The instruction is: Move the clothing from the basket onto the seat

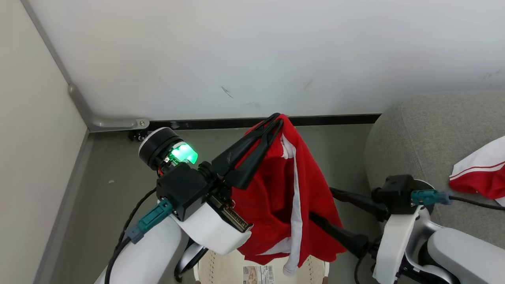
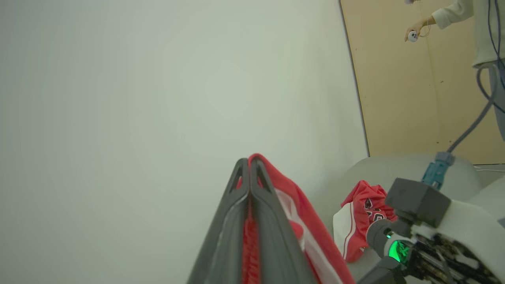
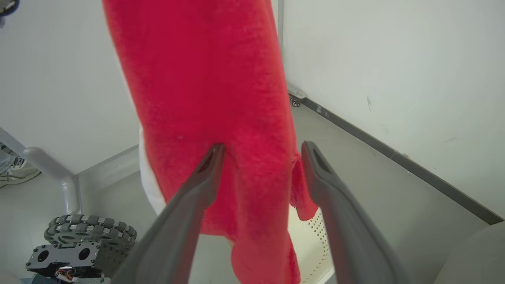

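Above the basket (image 1: pixel 215 270), the upraised left pincer (image 1: pixel 277 118) clamps hanging red clothing (image 1: pixel 272 197).

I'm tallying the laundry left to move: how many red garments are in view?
2. One red garment hangs from the shut left gripper above the basket; a second garment lies on the grey sofa. More may be hidden in the basket.

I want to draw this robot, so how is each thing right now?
left gripper, shut on the red garment, holding it up.
right gripper, open, a finger on each side of the hanging cloth.
red garment, dangling above the basket.
basket, upright, label on its bottom showing.
jersey, crumpled on the sofa.
sofa, carrying the jersey.
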Robot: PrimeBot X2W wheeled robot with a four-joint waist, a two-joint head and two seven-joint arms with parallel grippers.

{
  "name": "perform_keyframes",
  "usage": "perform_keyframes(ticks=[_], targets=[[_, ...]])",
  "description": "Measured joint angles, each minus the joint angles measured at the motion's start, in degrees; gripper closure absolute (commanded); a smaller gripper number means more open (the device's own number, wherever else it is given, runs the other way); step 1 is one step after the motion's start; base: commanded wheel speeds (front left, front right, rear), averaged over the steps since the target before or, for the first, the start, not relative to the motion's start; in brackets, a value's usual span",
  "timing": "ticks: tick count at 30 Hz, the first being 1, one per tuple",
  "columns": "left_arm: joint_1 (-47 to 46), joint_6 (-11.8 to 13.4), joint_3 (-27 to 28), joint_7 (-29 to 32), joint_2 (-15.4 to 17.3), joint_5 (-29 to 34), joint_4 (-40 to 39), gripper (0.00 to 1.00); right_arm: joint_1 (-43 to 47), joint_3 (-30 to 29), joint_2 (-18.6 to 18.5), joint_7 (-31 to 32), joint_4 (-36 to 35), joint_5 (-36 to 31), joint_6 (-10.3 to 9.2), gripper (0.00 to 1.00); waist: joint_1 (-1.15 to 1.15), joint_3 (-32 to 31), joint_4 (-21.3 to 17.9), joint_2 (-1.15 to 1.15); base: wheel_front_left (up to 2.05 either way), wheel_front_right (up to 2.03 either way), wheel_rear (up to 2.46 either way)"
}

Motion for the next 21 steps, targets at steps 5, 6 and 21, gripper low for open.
perform_keyframes(ticks=[5, 6, 21], targets=[[-0.6, 0.0, -1.0, 0.0, 0.3, -1.0, -0.4, 1.0, -2.4, 3.8, -1.2, 0.1, -2.0, 2.6, 0.0, 0.0, 0.0, 0.4, 0.7, 0.0, 0.0, 0.0, 0.0], [-0.6, 0.0, -1.2, 0.0, 0.5, -1.0, -0.4, 1.0, -3.0, 4.7, -1.3, 0.1, -2.5, 2.8, 0.0, 0.0, 0.0, 0.5, 0.8, 0.0, 0.0, 0.0, 0.0], [-2.9, 0.0, -2.9, 0.0, 1.3, -3.7, -0.4, 1.0, -11.7, 15.1, 0.8, -0.6, -2.0, 3.2, 0.0, 0.0, 0.0, 1.1, 0.9, 0.0, 0.0, 0.0, 0.0]])
